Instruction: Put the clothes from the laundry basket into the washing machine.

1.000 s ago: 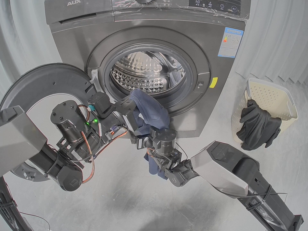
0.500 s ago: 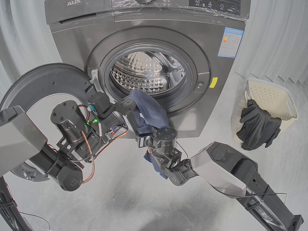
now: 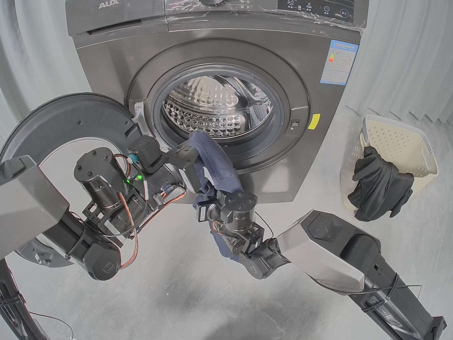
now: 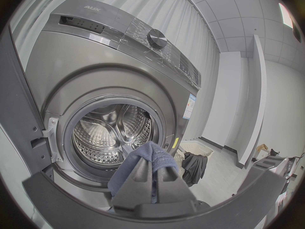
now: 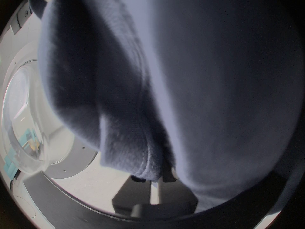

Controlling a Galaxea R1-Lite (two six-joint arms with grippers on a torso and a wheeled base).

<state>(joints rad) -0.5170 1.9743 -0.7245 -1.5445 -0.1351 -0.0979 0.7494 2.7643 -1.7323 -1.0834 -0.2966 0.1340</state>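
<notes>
A blue garment hangs in front of the washing machine's open drum. My left gripper is shut on its top fold; in the left wrist view the fingers pinch the blue garment in front of the drum. Below it my right gripper is shut on the hanging part, with the cloth's hem caught between its fingers. A black garment drapes over the edge of the cream laundry basket at the right.
The round washer door stands swung open on the left, behind my left arm. The basket sits on the grey floor against a curtain, right of the machine. Bare floor lies in front of the machine.
My right gripper has closed on the hanging cloth. The left gripper has barely moved.
</notes>
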